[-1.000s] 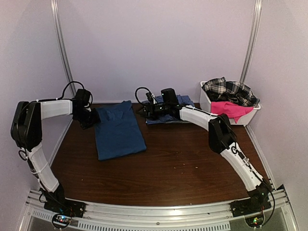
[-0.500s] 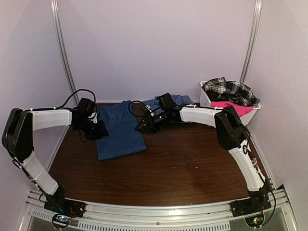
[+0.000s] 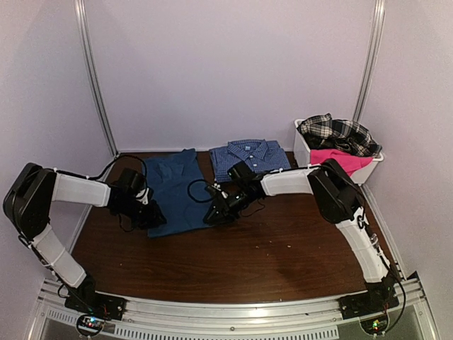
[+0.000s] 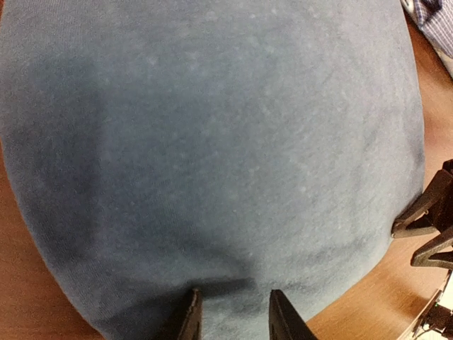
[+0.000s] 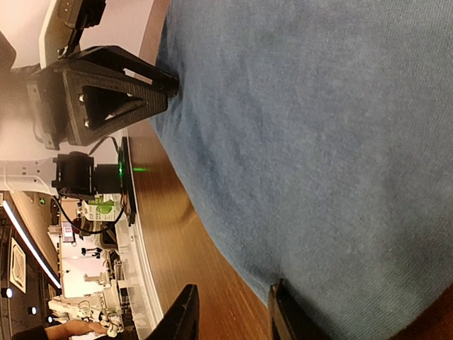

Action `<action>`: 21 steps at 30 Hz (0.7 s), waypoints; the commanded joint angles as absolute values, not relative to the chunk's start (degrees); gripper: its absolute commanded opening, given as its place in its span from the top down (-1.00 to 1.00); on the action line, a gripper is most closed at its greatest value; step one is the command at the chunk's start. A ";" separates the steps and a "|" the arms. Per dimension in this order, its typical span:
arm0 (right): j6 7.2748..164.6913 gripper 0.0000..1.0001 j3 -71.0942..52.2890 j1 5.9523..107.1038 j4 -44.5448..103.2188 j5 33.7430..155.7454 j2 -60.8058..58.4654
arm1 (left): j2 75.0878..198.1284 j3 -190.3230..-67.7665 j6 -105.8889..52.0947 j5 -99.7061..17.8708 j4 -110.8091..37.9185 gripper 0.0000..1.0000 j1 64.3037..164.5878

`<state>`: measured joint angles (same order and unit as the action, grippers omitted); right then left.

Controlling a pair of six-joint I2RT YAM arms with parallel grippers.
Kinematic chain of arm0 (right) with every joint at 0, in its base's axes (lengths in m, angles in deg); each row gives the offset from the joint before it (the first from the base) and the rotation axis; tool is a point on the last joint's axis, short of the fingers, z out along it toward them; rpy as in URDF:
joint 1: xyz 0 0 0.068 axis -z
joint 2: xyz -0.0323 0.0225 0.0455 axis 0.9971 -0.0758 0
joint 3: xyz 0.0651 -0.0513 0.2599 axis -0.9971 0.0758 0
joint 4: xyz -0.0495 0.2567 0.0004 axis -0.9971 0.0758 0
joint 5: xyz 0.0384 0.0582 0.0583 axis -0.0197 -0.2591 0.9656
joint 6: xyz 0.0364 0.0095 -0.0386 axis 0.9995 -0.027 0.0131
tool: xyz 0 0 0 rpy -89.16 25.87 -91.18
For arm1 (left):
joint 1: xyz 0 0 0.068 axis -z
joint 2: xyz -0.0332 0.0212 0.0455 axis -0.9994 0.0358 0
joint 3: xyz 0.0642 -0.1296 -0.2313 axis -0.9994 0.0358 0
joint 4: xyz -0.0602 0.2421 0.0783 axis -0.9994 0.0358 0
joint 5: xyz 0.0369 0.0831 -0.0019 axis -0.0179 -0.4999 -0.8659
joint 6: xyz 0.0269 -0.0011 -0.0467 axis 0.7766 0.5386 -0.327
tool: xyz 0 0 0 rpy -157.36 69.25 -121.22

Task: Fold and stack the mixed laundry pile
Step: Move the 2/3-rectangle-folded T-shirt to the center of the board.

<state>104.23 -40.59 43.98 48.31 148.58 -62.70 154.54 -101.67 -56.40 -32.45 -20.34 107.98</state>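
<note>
both arms have dropped back toward the near side compared with a second ago. before, the left one was up by the far left of the tee and the right one was parked over the blue checked shirt, and now they sit at the tee's two near corners.

left gripper (image 3: 152,216) is down at the near left corner of the dark blue t-shirt (image 3: 173,188). from its wrist cam the two fingertips (image 4: 190,317) have a narrowish gap between them, and the cloth in that gap lies flat with a bit of shadow, so it reads as not clamped on anything.

right gripper (image 3: 214,212) is at the near right corner, same deal. its jaws are apart by about the same modest gap. mostly bare wood shows between them, and the hem runs right up against one finger (image 5: 283,315). each wrist cam catches the other gripper's black fingers at the opposite edge of the shirt.

the tee itself lies spread flat on the brown table (image 3: 283,241), left of centre, a bit skewed, with its collar end toward the back wall.

just beyond its far right corner is the blue checked shirt (image 3: 251,156), folded into a neat rectangle with the collar showing, near the back edge.

further right, in the far right corner, is the white bin (image 3: 373,164). a black-and-white plaid shirt (image 3: 338,133) is heaped on top, and a bright pink piece (image 3: 340,159) hangs over the front rim.
</note>
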 commanded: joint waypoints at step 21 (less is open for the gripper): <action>101.35 0.20 -9.42 42.11 57.27 138.98 -33.44 | 118.08 -89.07 -68.73 -39.80 3.75 0.20 126.44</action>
<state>101.56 -12.20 40.64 53.91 144.29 -37.21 122.19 -95.33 -60.18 -42.87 4.25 126.25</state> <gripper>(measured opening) 0.400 0.414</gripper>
